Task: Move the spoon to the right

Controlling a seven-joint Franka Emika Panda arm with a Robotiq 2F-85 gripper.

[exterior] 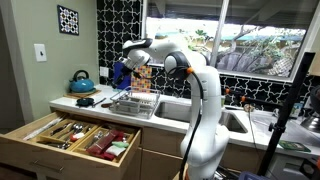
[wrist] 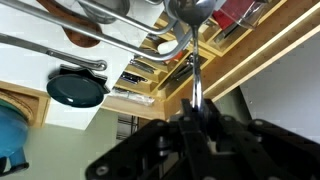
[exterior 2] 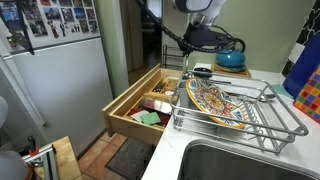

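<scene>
My gripper is shut on the handle of a metal spoon. In the wrist view the spoon's bowl points away from the fingers, over the open wooden drawer. In an exterior view the gripper hangs above the counter between the kettle and the dish rack. In an exterior view the gripper holds the thin spoon pointing down near the drawer's back edge.
The open drawer has compartments of utensils. A dish rack holds a patterned plate. A blue kettle, a sink and a black round object are nearby.
</scene>
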